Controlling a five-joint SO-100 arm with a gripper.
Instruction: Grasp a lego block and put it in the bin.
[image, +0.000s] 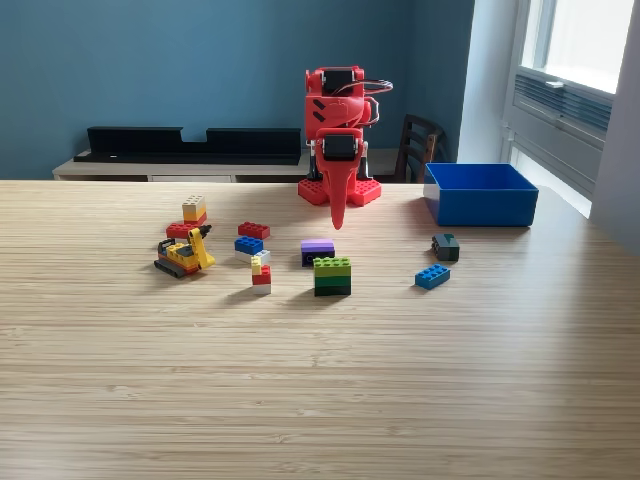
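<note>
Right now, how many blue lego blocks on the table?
2: one blue block in the cluster left of centre, another blue block right of centre, near the bin. Stacks may hide more.

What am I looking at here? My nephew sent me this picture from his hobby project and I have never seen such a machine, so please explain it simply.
The red thing at the back of the table is a small robot arm, folded up, standing on its red base. Its pointed gripper hangs downward, just above the wooden table; it holds nothing, and I cannot tell from here whether it is open or shut.

There is only one picture, taken by a camera off the arm, looking across the table toward it.

On the table lie toy building blocks: a purple block, a green stack, a blue block, a dark piece, red and blue blocks further left, and a small yellow toy digger. At the view's right stands the blue bin, open on top.
</note>
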